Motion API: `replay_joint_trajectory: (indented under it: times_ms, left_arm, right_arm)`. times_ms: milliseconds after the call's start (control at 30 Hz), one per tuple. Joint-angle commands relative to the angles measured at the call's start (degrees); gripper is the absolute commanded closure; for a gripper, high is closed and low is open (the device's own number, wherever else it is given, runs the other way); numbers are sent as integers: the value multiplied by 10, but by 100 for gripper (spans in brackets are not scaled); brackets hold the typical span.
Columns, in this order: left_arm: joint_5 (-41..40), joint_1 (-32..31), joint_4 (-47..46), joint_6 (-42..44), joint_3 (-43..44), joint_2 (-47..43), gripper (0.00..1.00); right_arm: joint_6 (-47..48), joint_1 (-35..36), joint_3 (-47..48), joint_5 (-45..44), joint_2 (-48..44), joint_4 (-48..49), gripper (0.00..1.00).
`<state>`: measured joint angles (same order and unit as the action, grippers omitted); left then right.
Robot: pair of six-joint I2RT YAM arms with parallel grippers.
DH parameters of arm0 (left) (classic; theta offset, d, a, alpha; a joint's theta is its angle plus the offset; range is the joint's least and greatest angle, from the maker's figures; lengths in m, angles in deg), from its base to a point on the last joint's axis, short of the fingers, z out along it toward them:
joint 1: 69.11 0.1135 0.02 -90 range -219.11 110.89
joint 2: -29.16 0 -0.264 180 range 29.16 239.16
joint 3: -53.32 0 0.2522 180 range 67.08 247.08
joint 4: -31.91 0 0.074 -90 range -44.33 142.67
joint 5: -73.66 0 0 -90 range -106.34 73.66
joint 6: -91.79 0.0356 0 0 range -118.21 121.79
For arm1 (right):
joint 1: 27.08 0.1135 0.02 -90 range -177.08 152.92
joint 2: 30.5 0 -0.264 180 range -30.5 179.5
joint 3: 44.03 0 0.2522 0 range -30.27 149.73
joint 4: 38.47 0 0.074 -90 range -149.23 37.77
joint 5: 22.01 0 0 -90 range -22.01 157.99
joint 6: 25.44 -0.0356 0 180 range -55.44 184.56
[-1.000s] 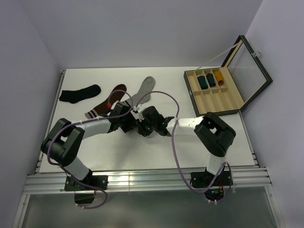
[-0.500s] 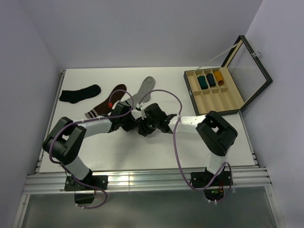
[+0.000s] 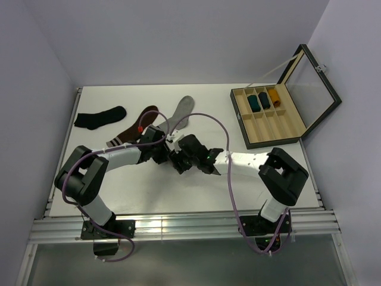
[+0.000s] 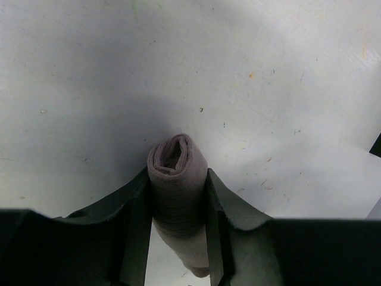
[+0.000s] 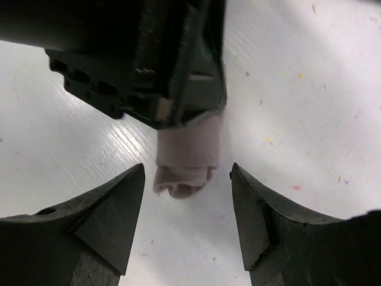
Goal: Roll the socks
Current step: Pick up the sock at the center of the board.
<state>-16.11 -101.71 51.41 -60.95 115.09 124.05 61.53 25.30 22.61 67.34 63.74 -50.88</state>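
Note:
The dusty pink sock [image 4: 177, 190] is rolled into a tight tube and pinched between the fingers of my left gripper [image 4: 177, 179], which is shut on it above the white table. In the right wrist view one end of the roll [image 5: 189, 156] sticks out of the left gripper's black body. My right gripper [image 5: 186, 174] is open, with its jaws on either side of that end and not touching it. In the top view both grippers meet mid-table, left [image 3: 167, 153] and right [image 3: 179, 162], and hide the roll. The light grey sock [image 3: 181, 113] lies flat behind them.
A plain black sock [image 3: 100, 117] and a dark brown sock [image 3: 132, 132] lie at the back left. An open wooden box [image 3: 280, 128] with compartments stands at the right, holding three rolled socks [image 3: 263, 100], with its lid [image 3: 312, 80] raised.
My right arm's elbow has swung right and lower, stretching the forearm out, while its gripper stays by the left gripper. The left gripper has stayed in place.

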Motion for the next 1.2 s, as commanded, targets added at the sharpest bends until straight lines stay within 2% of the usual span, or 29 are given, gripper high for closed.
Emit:
replay_joint_trajectory:
  times_ms: [0,433,833,1033,1067,1167]
  left_arm:
    - [-8,-2,58,26,8,16,100]
    - [-8,-2,63,24,9,17,100]
    - [27,-2,38,9,-6,24,99]
    - [36,-2,34,1,-11,18,97]
    - [36,-2,34,-1,-12,14,95]
    - [25,-1,36,-8,-13,-5,84]
  right_arm:
    - [24,17,12,-45,16,50,33]
    - [24,55,19,-88,80,111,33]
    - [3,56,15,-100,125,144,43]
    - [-3,56,15,-89,134,140,62]
    - [-5,55,11,-88,133,133,76]
    - [-16,55,-4,-86,114,119,100]
